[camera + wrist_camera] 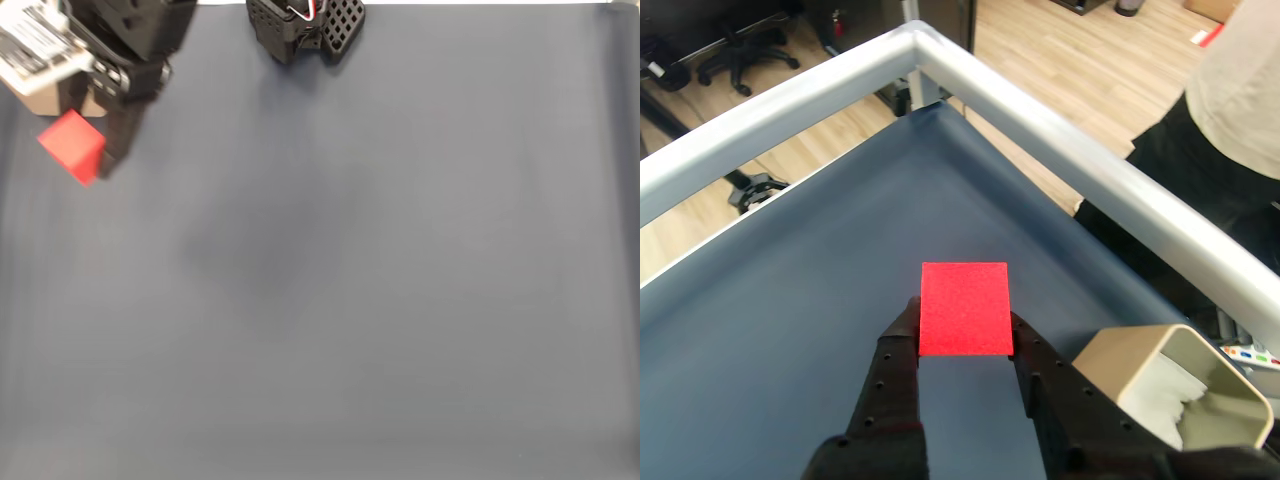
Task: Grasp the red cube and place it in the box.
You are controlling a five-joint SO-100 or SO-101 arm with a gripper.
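In the wrist view the black, perforated gripper (pixel 965 335) clamped the red cube (pixel 963 308) between both fingers, above the dark blue matte table (pixel 790 330). The cube's grainy flat top looked nearly square, edges aligned with the fingers. The smooth tan box (pixel 1135 360), round-cornered and white-lined, sat just right, tilted.

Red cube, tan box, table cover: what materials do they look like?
Small red cube: matte, finely grained face, possibly foam or printed plastic. Tan square box: smooth thin walls with rounded corners, likely plastic; white lining looks papery. Dark grey table cover: dull, glare-free, probably a fabric or rubber mat.
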